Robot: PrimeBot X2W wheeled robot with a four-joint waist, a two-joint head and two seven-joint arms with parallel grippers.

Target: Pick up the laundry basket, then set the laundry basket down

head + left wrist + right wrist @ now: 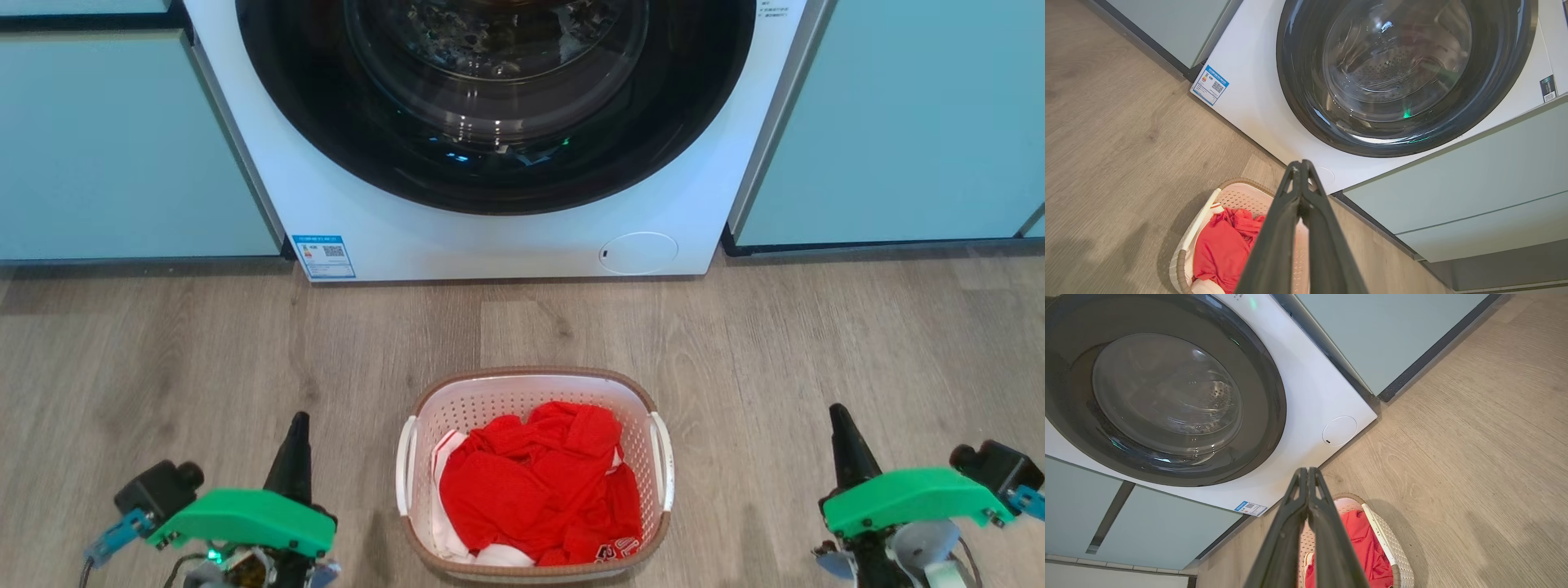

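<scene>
Laundry basket (531,373): sitting flat on the wood floor (163,351) right in front of the washer (506,237), red clothes (539,482) piled inside
Left gripper (299,420): fingers pressed together, holding nothing, off to the basket's left and well apart from it
Right gripper (838,412): same deal, fingers pressed together and empty, well off to the basket's right
Side handles (663,461): both free, nothing touching them
Done so far: honestly nothing that I can see, no grasp yet
Left to do: reach in for the handles, lift, then set it down
</scene>
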